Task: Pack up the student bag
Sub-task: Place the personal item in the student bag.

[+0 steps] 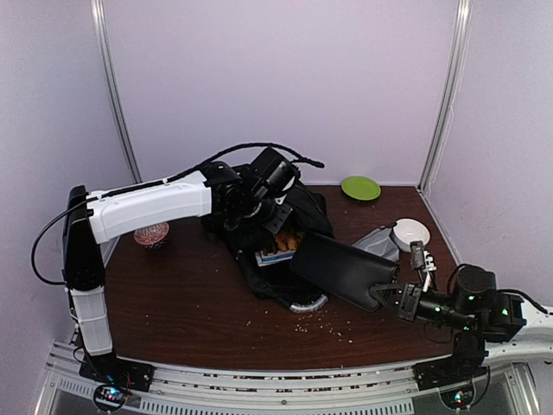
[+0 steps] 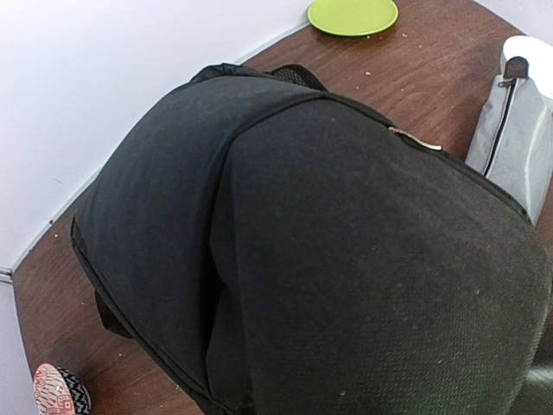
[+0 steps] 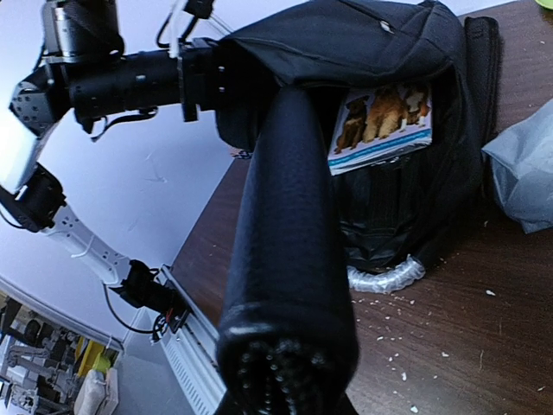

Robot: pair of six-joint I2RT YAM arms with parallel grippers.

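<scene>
The student bag (image 1: 268, 233), a large black backpack, stands at the middle back with its mouth facing the front. A book with dog pictures (image 3: 384, 121) sits inside the mouth. My left gripper (image 1: 278, 210) is at the bag's top and holds the fabric up; black cloth (image 2: 328, 259) fills the left wrist view and hides the fingers. My right gripper (image 1: 386, 296) is shut on the near end of a flat black notebook (image 1: 344, 270). The notebook (image 3: 289, 251) points at the bag's mouth, its far end at the opening.
A light pencil case (image 1: 378, 242) lies right of the bag, beside a white bowl (image 1: 411, 232). A green plate (image 1: 360, 188) sits at the back right. A patterned bowl (image 1: 151, 234) is at the left. The bag's plastic-wrapped handle is at its front edge, and crumbs lie before the bag.
</scene>
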